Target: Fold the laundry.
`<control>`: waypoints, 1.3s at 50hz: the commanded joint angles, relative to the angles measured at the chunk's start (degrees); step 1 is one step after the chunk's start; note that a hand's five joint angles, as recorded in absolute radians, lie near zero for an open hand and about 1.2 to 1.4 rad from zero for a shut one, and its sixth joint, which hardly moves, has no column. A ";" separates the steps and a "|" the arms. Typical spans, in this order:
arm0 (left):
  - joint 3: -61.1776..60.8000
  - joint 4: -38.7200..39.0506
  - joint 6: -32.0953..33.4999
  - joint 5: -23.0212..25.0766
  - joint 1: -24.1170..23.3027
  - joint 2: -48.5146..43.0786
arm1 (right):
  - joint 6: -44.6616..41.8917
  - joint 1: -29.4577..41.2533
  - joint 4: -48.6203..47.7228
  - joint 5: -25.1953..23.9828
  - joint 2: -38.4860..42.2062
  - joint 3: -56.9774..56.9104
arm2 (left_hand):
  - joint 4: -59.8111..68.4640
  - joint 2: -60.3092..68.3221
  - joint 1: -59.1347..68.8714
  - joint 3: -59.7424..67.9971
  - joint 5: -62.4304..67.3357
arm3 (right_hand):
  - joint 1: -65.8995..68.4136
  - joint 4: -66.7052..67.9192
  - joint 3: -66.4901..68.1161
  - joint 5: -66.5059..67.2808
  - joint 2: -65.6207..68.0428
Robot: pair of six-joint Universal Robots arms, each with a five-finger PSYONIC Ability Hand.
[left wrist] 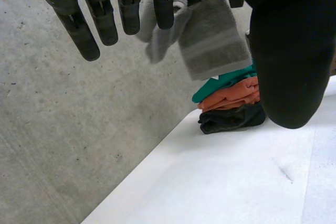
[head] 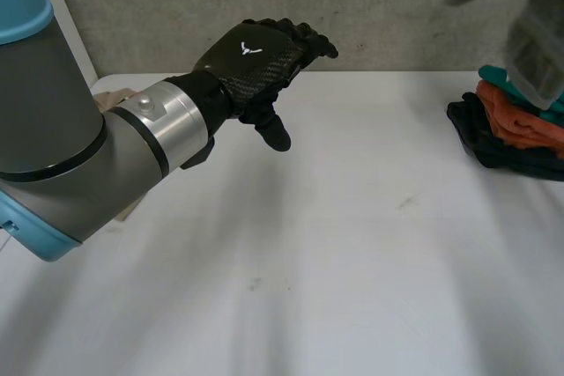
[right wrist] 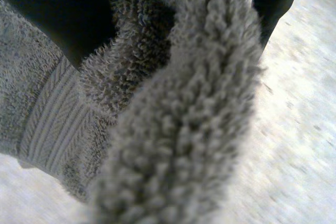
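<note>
Grey towel (head: 527,41): it hangs in the air at the bench's far right, folded and bunched, its striped band edge at the bottom.
Towel against the right hand: the right hand (right wrist: 52,9) is clamped on the towel's upper part, with dark hand parts on both sides of the thick pile, and the rest droops below it.
Towel against the stack: its lower edge hangs just over the stack of folded clothes (head: 511,134); I cannot tell whether they touch.
Stack: a teal piece (left wrist: 223,83) lies on an orange piece (left wrist: 233,95), which lies on a black piece (left wrist: 231,119), all near the bench's back edge.
Done so far: those three pieces look folded and piled.
Left to do: the towel is folded but not yet on the pile. By my reading it only has to be lowered onto the pile and let go.
Left hand (head: 256,59): it is raised over the back left of the bench, well apart from the towel, with fingers loose and spread and nothing in them.
Bench (head: 352,244): the white top is bare between the left hand and the stack.
</note>
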 commanded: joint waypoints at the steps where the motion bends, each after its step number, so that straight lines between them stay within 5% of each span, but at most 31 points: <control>1: -0.08 -0.09 0.21 -0.04 -0.28 -0.81 | 7.89 -9.99 -1.34 -8.53 14.17 -10.73 | 2.17 2.34 2.71 2.72 2.31 | 22.17 11.37 13.72 16.45 14.87; 7: -0.87 -0.09 0.12 -0.22 -0.37 -1.77 | 10.18 -15.60 -1.34 -19.78 26.21 -12.76 | 2.17 2.34 2.71 2.72 2.31 | 22.17 11.37 13.72 16.45 14.87; 24: -2.28 -0.09 -0.06 -1.71 -1.60 -3.44 | 10.36 -20.28 -3.10 -25.34 24.66 -4.24 | 2.34 2.51 2.87 2.88 2.48 | 22.17 11.37 13.72 16.45 14.87; 29: -2.19 -0.09 0.03 -1.71 -2.13 -3.27 | 10.36 -20.36 -1.79 -24.72 18.26 0.41 | 2.34 2.51 2.87 2.88 2.48 | -46.73 -57.53 -55.19 -52.45 -54.03; 38: -2.19 -0.09 -0.23 -1.71 -4.49 -2.48 | 9.57 -20.63 8.31 -24.55 5.42 8.15 | 2.00 2.17 2.54 2.55 2.15 | -47.83 -58.63 -56.28 -53.55 -55.13; 45: -2.28 -0.09 -1.55 -1.63 -5.11 -0.46 | 4.66 -27.48 23.78 -19.63 -4.52 11.93 | 2.00 2.17 2.54 2.55 2.15 | -47.83 -58.63 -56.28 -53.55 -55.13; 52: -1.93 0.87 -4.54 -1.63 -5.03 3.06 | -10.08 -33.80 38.46 -7.34 -10.58 10.80 | 2.17 2.34 2.71 2.72 2.31 | -47.83 -58.63 -56.28 -53.55 -55.13; 59: -1.05 4.21 -6.03 -2.41 -4.32 7.54 | -16.28 -28.39 31.21 2.51 -18.03 11.49 | 2.67 2.84 3.21 3.22 2.82 | -47.83 -58.63 -56.28 -53.55 -55.13; 65: 1.06 4.13 -4.81 -8.74 -1.61 10.09 | -12.76 -18.97 17.66 1.47 -26.57 19.48 | -1.68 -1.51 -1.15 -1.14 -1.54 | -47.83 -58.63 -56.28 -53.55 -55.13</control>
